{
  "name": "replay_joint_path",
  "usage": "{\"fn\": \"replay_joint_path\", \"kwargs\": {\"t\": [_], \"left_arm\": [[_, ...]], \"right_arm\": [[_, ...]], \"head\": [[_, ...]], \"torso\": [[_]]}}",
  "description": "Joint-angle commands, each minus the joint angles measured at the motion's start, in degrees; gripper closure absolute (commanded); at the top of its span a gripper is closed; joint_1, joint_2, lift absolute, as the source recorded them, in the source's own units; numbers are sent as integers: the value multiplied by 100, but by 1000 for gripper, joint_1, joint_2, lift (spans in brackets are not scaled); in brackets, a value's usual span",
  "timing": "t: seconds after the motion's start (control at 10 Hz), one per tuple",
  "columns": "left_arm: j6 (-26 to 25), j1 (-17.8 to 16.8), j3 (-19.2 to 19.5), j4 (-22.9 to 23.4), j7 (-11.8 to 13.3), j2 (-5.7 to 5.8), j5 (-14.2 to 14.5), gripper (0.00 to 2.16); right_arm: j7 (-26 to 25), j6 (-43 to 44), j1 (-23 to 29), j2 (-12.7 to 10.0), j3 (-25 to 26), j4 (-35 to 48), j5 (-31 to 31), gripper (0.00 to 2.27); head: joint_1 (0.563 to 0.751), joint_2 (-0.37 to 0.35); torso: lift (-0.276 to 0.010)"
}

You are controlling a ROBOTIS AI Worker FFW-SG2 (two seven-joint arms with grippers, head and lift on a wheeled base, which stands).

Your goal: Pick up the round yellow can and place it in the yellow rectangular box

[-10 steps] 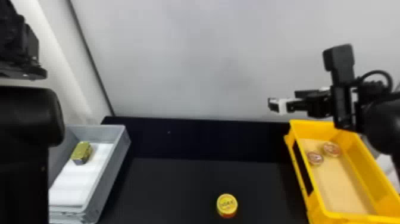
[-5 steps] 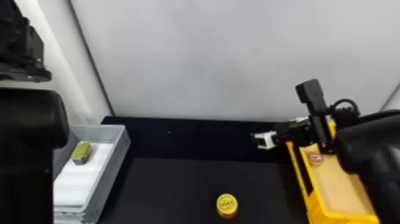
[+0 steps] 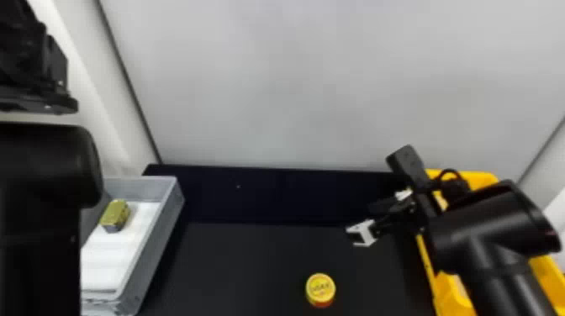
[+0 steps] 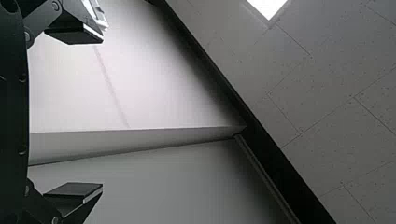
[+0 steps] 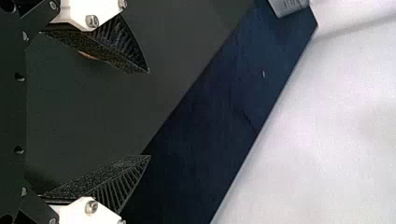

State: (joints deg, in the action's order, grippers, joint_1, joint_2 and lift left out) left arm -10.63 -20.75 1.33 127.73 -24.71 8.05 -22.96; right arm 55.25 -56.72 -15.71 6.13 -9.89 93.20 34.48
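Note:
My right gripper (image 3: 363, 220) hangs over the table's right part in the head view, up and to the right of the round yellow can (image 3: 320, 289), apart from it. The can stands upright on the black table. At the right, the yellow rectangular box (image 3: 483, 178) is partly covered by my right arm. In the right wrist view the right gripper (image 5: 149, 114) is open, nothing between its fingers; a sliver of something orange peeks out behind one finger. My left arm is parked at the head view's left edge; the left gripper (image 4: 102, 112) is open and empty in the left wrist view.
A grey box (image 3: 157, 248) with a white liner stands at the left, holding a small gold-coloured tin (image 3: 115, 215). Behind the black table (image 3: 252, 260) rises a pale wall (image 3: 315, 84).
My right arm has moved left and toward the near side, from above the yellow box to over the table, now covering much of the box. The can and left arm have kept their places.

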Motion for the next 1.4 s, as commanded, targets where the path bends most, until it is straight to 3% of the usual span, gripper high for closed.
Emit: {"fn": "replay_joint_path", "kwargs": {"t": [0.0,0.6,1.0,1.3], "left_arm": [[-19,-26,-45,-20,0,-14,10,154],[-54,-17,-1,-20,0,-58,10,154],[-63,-52,-36,-20,0,-84,19,154],[-63,-79,-80,-29,0,-93,28,154]], "right_arm": [[226,678,7,-139,-66,-443,8,160],[454,897,86,-33,-568,-1040,-238,160],[534,1557,-125,134,-1174,-1779,-326,159],[525,1917,-195,178,-1297,-2201,-318,157]], "head": [[663,54],[663,54],[663,54],[663,54]], "torso": [[-10],[-10],[-10],[-10]]}}
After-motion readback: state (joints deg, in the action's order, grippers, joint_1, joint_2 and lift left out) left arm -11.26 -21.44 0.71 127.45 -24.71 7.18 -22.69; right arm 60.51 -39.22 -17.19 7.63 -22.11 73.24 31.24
